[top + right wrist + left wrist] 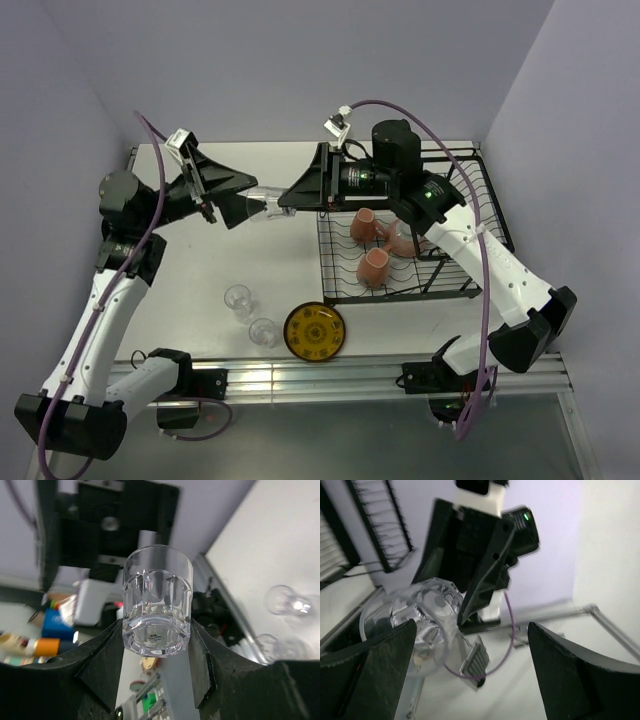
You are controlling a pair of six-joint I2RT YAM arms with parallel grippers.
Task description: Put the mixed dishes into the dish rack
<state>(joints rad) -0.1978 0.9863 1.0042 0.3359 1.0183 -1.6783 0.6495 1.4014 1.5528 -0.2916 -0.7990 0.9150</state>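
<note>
The white table (pixel 200 265) spreads below both claws, which meet in the air above its far middle. The black wire dish rack (pixel 345 268) stands on the table to the right of the right claw (pixel 285 201), behind its wrist and lower down. The right claw points left, and the right wrist view shows its two fingers (pixel 107 655) pressed against opposite sides of a small clear glass (pixel 157 610), base toward the camera: it is gripping that glass. The left claw (pixel 254 200) points right and faces it tip to tip. In the left wrist view its jaws stand wide apart around the same glass (pixel 420 620), which sits close to one finger (pixel 380 670) and well clear of the other, so this claw is open and holds nothing. The yellow dark-patterned plate (pixel 314 331) lies flat on the table well below the claws, toward the arm bases and just beside the rack's near left corner. A pink bowl (pixel 408 241) sits in the rack's low tray, partly hidden under the right arm. Two salmon-pink mugs (pixel 363 224) (pixel 374 266) sit in the same tray, to the right of the right claw's fingertips. Two more clear glasses (pixel 238 298) (pixel 264 331) stand on the table below the left claw, just left of the plate
</note>
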